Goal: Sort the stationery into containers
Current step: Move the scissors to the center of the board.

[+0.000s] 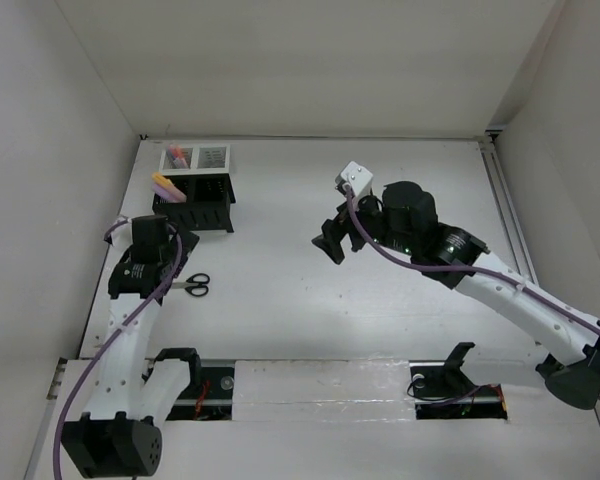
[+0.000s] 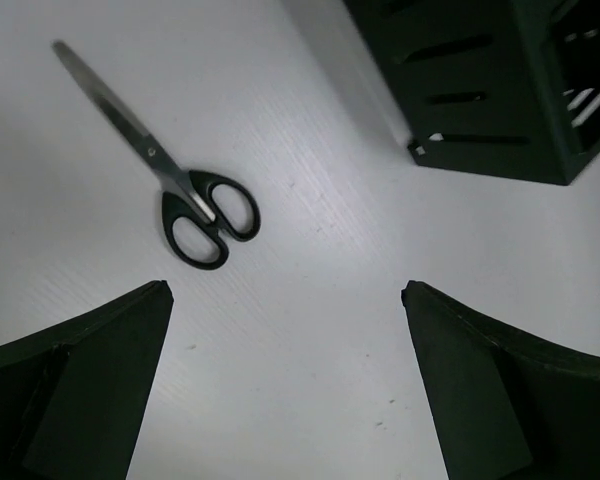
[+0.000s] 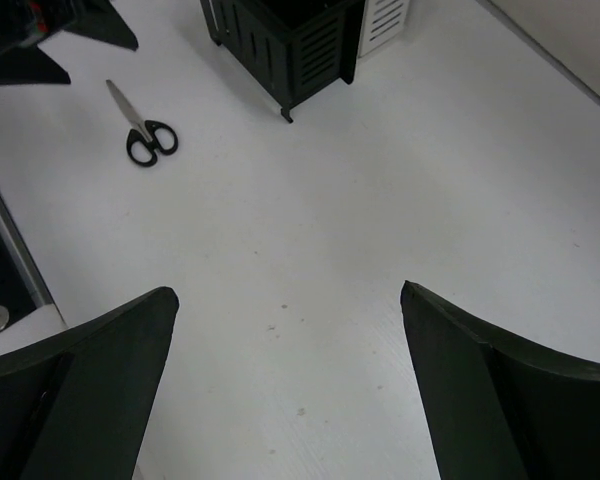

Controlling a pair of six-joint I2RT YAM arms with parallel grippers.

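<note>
1. Left gripper (image 2: 285, 292) hangs released, jaws wide and empty, over the desk (image 2: 310, 150) near its left edge. The scissors (image 2: 195, 205) lie flat just beyond it, untouched.
2. Right gripper (image 3: 290, 295) is likewise released and empty, over the middle of the desk.
3. Black box (image 1: 202, 205) and white box (image 1: 212, 157) stand close together at the far left corner, with markers (image 1: 166, 186) inside.
4. Risk: the thin, flat scissors may slide or pivot if pinched by the blades, and the fingers (image 2: 90, 380) could scrape the desk.
5. Risk: lowered askew, the long scissors may catch a rim and tip a light box.

Scissors (image 1: 197, 286) blades partly under left arm (image 1: 140, 270). Black organiser (image 2: 500, 90) cut off at top, left wrist view. White organiser (image 1: 212, 158) contents indistinct.
</note>
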